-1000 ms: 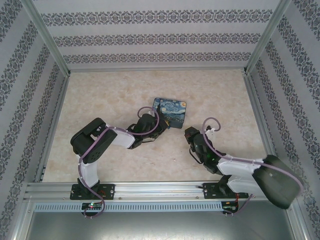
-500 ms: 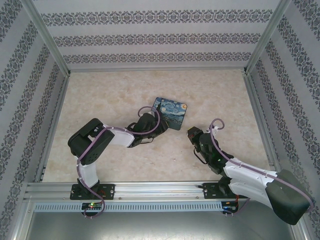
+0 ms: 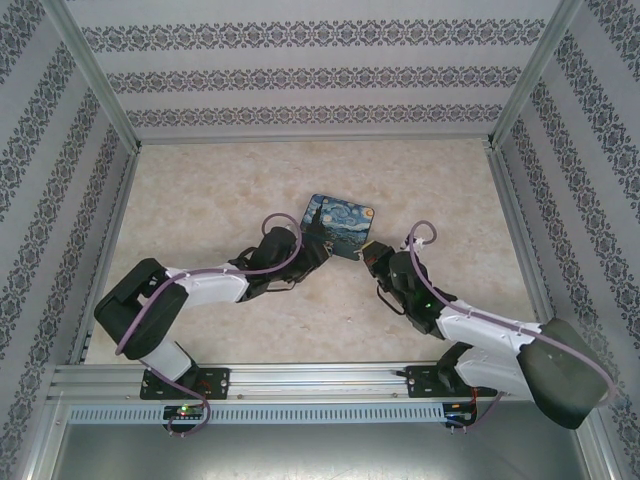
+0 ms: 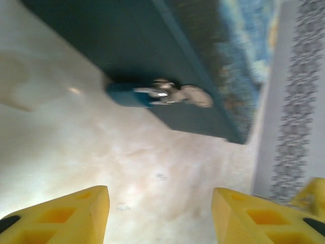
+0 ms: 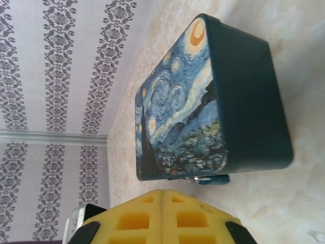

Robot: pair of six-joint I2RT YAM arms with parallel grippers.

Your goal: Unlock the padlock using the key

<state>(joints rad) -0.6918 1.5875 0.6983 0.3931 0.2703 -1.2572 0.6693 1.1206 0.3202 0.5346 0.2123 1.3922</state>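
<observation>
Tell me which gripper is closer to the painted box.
Right, narrowly. The right gripper, shut, sits just off the near edge of the painted box. The left gripper, open, faces that side with a strip of bare table between.

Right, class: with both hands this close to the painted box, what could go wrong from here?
1. The left hand is open and empty, and the small metal piece on the box's side is blurred in its wrist view; it could close off target.
2. The right hand is shut, close to the box; a push could slide the box.
3. From above, both hands meet at the box's near edge and could collide.
</observation>
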